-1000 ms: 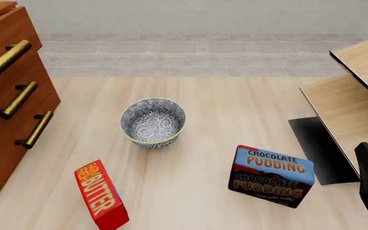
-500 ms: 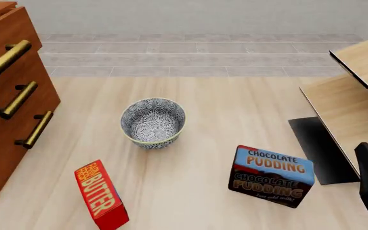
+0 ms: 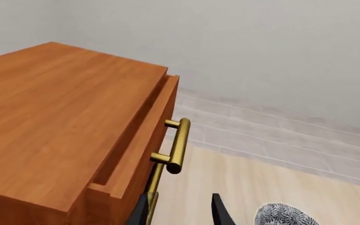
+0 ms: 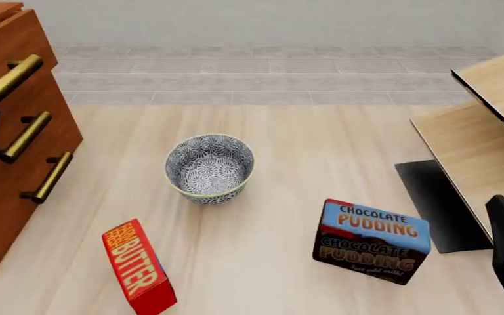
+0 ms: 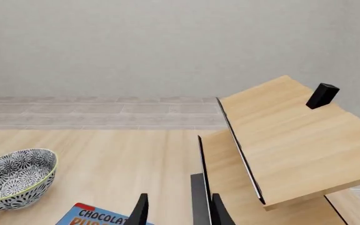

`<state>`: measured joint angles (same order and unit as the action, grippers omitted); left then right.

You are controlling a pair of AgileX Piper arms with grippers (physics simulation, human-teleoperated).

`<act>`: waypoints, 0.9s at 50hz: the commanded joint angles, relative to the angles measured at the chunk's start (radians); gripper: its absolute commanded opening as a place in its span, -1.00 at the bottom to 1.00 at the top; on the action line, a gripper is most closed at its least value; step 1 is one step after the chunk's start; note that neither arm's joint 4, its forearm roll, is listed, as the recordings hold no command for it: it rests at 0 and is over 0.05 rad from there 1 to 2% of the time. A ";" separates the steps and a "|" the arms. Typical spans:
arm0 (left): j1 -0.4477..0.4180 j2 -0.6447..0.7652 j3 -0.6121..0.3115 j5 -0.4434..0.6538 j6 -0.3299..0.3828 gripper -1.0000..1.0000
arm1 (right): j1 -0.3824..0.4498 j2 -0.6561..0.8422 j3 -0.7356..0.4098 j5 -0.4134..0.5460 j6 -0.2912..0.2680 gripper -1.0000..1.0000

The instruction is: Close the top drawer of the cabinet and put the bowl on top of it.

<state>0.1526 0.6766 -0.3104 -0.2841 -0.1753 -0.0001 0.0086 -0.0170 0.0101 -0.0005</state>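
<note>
Drawer front (image 3: pixel 144 140) needs a square push from my left gripper (image 3: pixel 180 212) (fingers spread, holding nothing).

The red box (image 4: pixel 138 268) says "BUTTER" in big yellow letters. The blue and brown box (image 4: pixel 371 240) says "CHOCOLATE PUDDING" two times. Small white words sit under that, too tiny to read.
</note>
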 commanded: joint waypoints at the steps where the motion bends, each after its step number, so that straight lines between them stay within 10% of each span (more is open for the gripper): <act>1: 0.029 0.048 0.020 -0.058 0.006 1.00 | 0.000 -0.002 0.004 -0.002 0.001 1.00; 45: 0.139 0.160 0.022 -0.150 -0.007 1.00 | 0.000 -0.002 0.004 -0.002 0.000 1.00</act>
<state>0.2630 0.8016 -0.3038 -0.4215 -0.1957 -0.0001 0.0086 -0.0170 0.0101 -0.0005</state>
